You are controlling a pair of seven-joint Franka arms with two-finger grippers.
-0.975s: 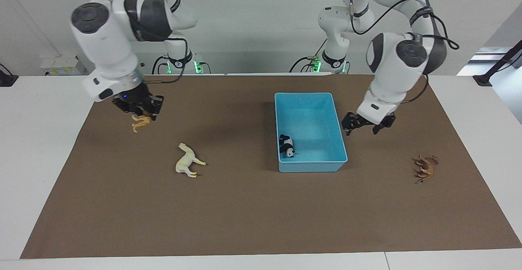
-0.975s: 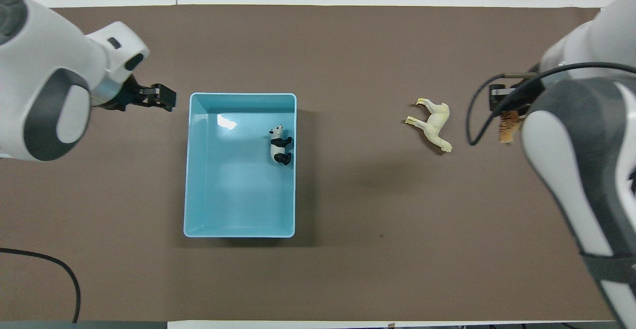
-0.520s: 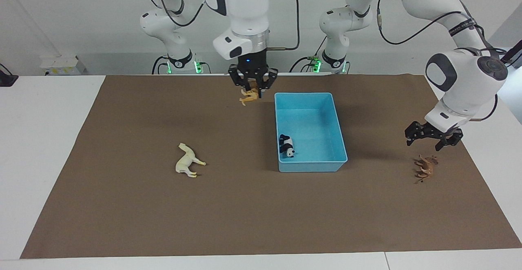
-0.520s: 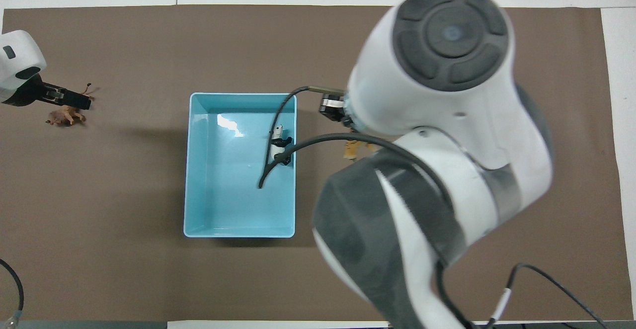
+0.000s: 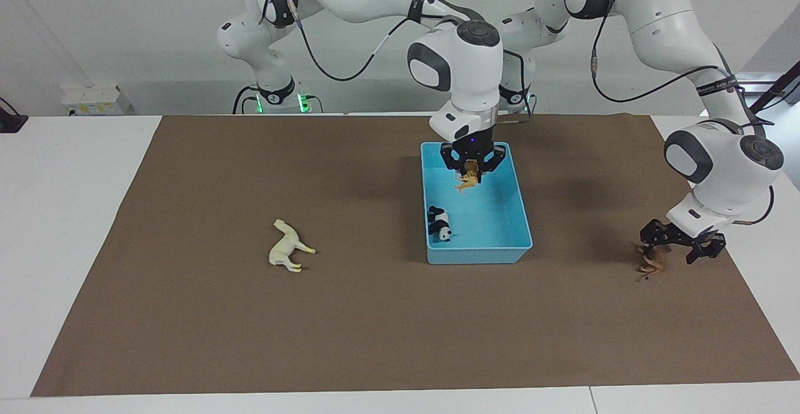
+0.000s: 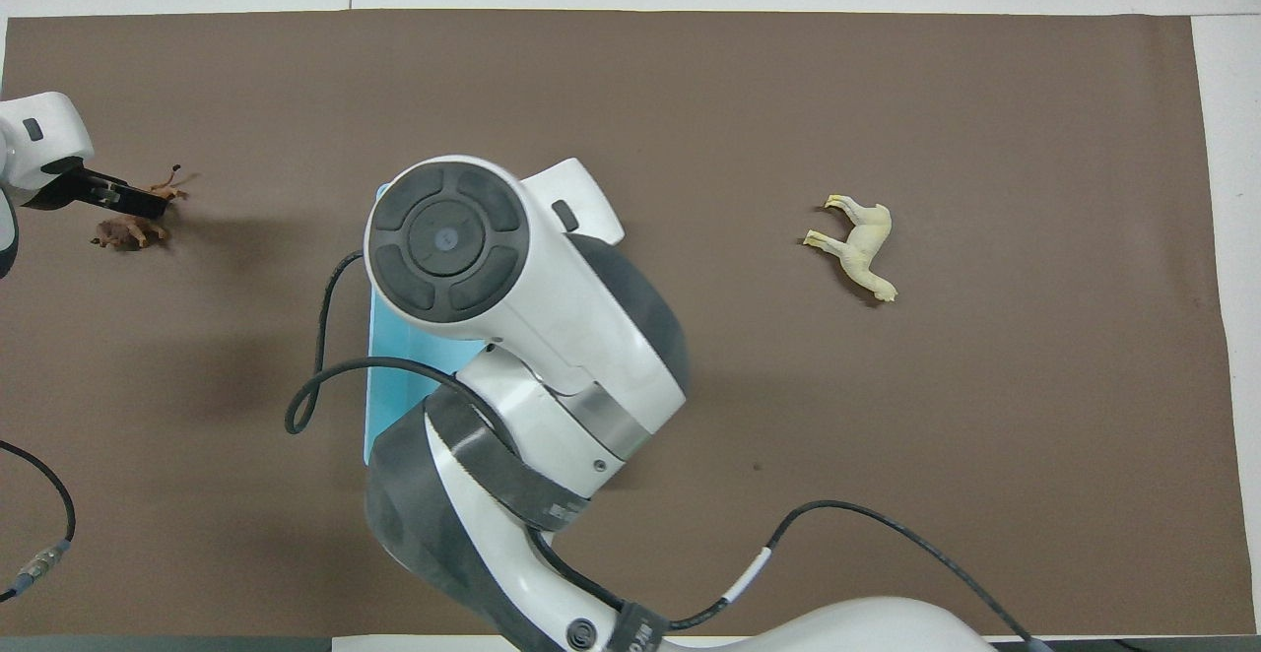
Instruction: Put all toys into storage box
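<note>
**Orange tiger hangs over the blue box**

Orange stripes show only from across the table: the tiger [image 5: 467, 181] dangles from the right gripper [image 5: 470, 165], pinched between its fingertips, over the middle of the storage box [image 5: 520, 217]. From overhead the right arm's big white body covers all of that (only a sliver of the box's wall [image 6: 377, 376] peeks out beside it).

Inside the box, the panda [image 5: 440, 223] lies on its side by the wall toward the right arm's end, near the middle of that wall. The cream horse [image 5: 285, 247] lies flat on the mat toward the right arm's end, well apart from the box.

Over at the left arm's end, the left gripper [image 5: 681, 246] is low with fingers spread wide, right at the brown lion [image 5: 650, 265]; whether they touch, I cannot tell.

Brown mat [image 5: 250, 339] over a white table [image 5: 56, 214], pale wall at the robots' end.
</note>
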